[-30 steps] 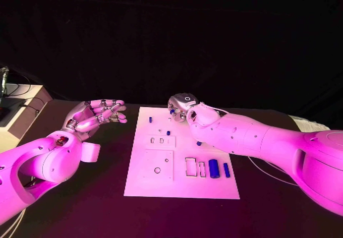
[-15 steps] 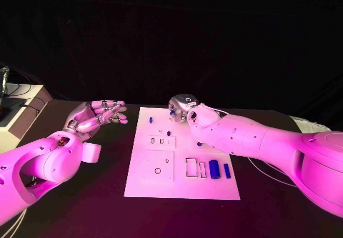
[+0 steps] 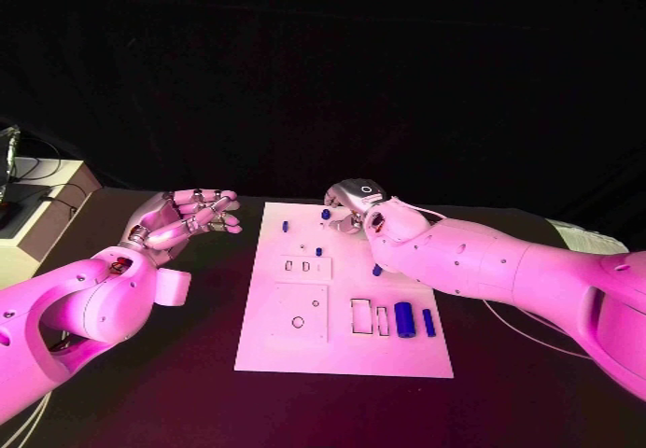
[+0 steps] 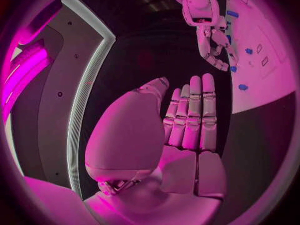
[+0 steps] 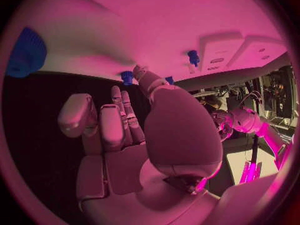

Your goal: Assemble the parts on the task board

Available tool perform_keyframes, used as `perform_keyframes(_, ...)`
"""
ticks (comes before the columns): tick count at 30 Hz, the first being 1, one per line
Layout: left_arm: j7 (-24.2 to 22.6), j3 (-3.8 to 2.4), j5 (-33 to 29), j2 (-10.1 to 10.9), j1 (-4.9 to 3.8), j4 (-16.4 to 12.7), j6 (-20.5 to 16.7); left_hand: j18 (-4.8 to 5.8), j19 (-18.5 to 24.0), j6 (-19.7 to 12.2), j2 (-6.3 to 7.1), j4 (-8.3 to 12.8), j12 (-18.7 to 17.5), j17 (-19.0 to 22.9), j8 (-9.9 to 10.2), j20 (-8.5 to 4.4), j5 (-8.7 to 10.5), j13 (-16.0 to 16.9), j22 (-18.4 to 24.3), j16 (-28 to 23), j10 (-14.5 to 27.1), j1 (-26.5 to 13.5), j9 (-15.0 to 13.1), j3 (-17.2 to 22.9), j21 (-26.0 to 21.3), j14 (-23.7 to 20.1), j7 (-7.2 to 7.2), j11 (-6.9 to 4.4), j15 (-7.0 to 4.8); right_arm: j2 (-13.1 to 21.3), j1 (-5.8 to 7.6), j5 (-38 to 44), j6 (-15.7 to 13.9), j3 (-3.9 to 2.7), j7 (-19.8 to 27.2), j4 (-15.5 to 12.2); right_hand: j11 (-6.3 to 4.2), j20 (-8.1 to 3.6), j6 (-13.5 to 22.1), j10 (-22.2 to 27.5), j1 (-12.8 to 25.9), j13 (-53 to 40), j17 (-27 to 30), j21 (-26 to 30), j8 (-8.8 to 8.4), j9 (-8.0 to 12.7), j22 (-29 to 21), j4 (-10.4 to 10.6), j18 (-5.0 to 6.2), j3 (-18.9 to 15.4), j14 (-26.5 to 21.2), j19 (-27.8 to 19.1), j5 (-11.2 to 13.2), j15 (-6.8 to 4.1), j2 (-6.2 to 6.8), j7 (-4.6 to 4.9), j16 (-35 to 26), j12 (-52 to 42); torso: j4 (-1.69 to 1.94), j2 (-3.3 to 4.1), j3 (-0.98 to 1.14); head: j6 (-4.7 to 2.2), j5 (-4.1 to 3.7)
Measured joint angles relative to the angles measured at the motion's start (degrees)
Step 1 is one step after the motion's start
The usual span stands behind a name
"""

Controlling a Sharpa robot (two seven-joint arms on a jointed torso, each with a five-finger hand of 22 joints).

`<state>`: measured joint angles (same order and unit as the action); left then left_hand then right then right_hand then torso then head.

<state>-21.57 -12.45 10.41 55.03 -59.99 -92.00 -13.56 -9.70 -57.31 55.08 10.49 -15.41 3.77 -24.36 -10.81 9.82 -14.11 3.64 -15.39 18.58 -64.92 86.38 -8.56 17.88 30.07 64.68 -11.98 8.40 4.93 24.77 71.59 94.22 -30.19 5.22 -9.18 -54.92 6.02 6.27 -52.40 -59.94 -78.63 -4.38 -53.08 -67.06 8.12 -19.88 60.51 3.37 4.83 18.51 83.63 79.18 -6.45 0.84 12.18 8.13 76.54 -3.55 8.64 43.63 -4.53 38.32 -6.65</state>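
While the board lies flat at the table's middle, positions read near to far:

Task board (image 3: pixel 276 350): white plate on the black table (image 3: pixel 161 392); near edge toward the robot.
Near right corner area: large blue cylinder (image 3: pixel 404 318) and slimmer blue bar (image 3: pixel 428 322), lying side by side, beside two rectangular slots (image 3: pixel 361 315).
Near left: raised white block (image 3: pixel 299 311) with a ring hole; small slotted block (image 3: pixel 304 267) beyond it.
Far half: small blue pegs (image 3: pixel 286 225) standing on the board.
Left hand (image 3: pixel 182 217): off the board's left edge, above the table, fingers extended and apart, holding nothing.
Right hand (image 3: pixel 354 202): over the board's far edge, fingers curled toward a blue peg (image 5: pixel 127 76); contact cannot be told.
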Motion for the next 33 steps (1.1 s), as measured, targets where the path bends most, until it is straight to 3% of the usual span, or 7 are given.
perform_keyframes(5,-0.3,0.0,0.0,0.2,0.02,0.2,0.1,0.0,0.3,0.0,0.33,0.0,0.0,-0.2,0.1,0.09,0.0,0.1,-0.1,0.0,0.0,-0.3,0.0,0.0,0.1,0.0,0.0,0.0,0.0,5.5,0.63,-2.3,-1.3,-0.68,0.3,-6.0,-0.54,-0.2,-0.2,-1.0,-2.3,-0.6,-1.1,0.1,-0.45,0.5,0.8,2.7,-0.01,-4.9,0.0,0.5,-0.6,-0.03,-0.98,0.17,0.7,-0.4,-0.23,0.01,0.18,-0.33,0.19)
perform_keyframes(12,-1.0,0.0,0.0,0.8,0.31,-0.2,-0.1,0.0,0.4,0.0,0.33,0.0,0.0,-0.4,0.1,0.0,-0.01,0.1,-0.2,0.0,0.0,-0.3,-0.1,0.0,0.3,0.0,0.0,0.0,0.0,12.4,2.57,-10.1,-2.4,-1.41,2.5,-11.9,-1.02,-0.53,-2.8,-10.1,-4.4,-2.3,-5.8,-4.7,-0.62,1.0,6.7,5.1,0.0,-1.9,0.4,2.8,-4.1,-0.57,-0.36,1.18,3.5,-2.7,-0.73,-0.05,0.46,-0.66,0.4)
perform_keyframes(15,-1.3,0.0,0.0,0.8,0.43,-0.3,-0.2,0.0,0.4,0.0,0.33,0.0,0.0,-0.5,0.1,0.0,-0.01,0.1,-0.2,0.0,0.0,-0.3,-0.1,0.0,0.3,0.0,0.0,0.0,0.0,13.8,3.29,-13.3,-1.9,-1.59,3.3,-11.7,-2.29,-1.67,-4.0,-16.0,-4.9,-5.8,-6.9,-8.0,-0.72,1.0,10.8,5.5,0.0,-0.4,0.4,4.4,-6.2,-2.12,1.12,0.2,3.9,-7.1,-1.02,-0.08,0.6,-0.76,0.51)
perform_keyframes(24,-1.7,-0.01,-0.1,0.7,0.85,-0.5,-0.3,0.0,0.4,0.0,0.33,0.0,0.0,-0.5,0.1,0.0,-0.02,0.1,-0.2,0.0,0.0,-0.3,-0.1,0.0,0.3,0.0,0.0,0.0,0.0,14.2,3.64,-17.1,3.1,-1.62,3.6,-8.1,-3.18,-2.07,-4.1,-15.3,-4.5,-13.2,-6.9,-8.1,-1.94,1.4,11.4,7.1,0.0,1.2,0.3,4.3,-4.8,-2.4,2.82,0.0,4.1,-11.8,-1.38,-0.08,0.92,-0.66,0.6)
perform_keyframes(26,-1.7,-0.01,-0.1,0.6,0.96,-0.5,-0.3,0.0,0.4,0.0,0.33,0.0,0.0,-0.5,0.1,0.0,-0.02,0.1,-0.2,0.0,0.0,-0.3,-0.1,0.0,0.3,0.0,0.0,0.0,0.0,14.1,3.68,-17.1,4.6,-1.62,3.4,-7.5,-3.73,-2.29,-4.1,-13.7,-4.8,-24.0,-7.2,-8.1,-2.3,1.5,11.9,7.3,0.0,-0.6,0.3,4.1,-4.7,-2.59,3.07,-0.37,4.5,-22.3,-1.36,-0.08,0.92,-0.59,0.46)
perform_keyframes(29,-1.7,-0.01,-0.1,0.5,1.07,-0.4,-0.3,0.0,0.4,0.0,0.33,0.0,0.0,-0.5,0.1,0.0,-0.02,0.1,-0.2,0.0,0.0,-0.3,-0.1,0.0,0.3,0.0,0.0,0.0,0.0,14.0,3.73,-17.1,6.7,-1.62,3.0,-7.1,-2.91,-1.85,-3.5,-18.7,-5.0,-62.4,-15.1,-10.1,-2.69,1.6,14.1,8.3,-0.91,-4.9,0.4,4.5,-4.7,-2.03,2.82,-0.15,7.5,-55.6,-1.32,-0.08,0.88,-0.41,0.3)
perform_keyframes(33,-1.7,0.0,-0.1,0.4,1.21,-0.2,-0.2,0.0,0.4,0.0,0.33,0.0,0.0,-0.5,0.1,0.0,-0.02,0.1,-0.2,0.0,0.0,-0.3,-0.1,0.0,0.3,0.0,0.0,0.0,0.0,14.0,3.74,-17.0,9.3,-1.63,2.1,-6.8,-1.93,-1.1,-2.1,-23.7,-5.6,-70.4,-21.6,-13.1,-2.71,1.7,14.4,10.1,-1.6,-9.0,0.4,4.8,-4.3,-1.42,1.58,1.22,10.2,-80.5,-1.32,-0.08,0.85,-0.26,0.29)
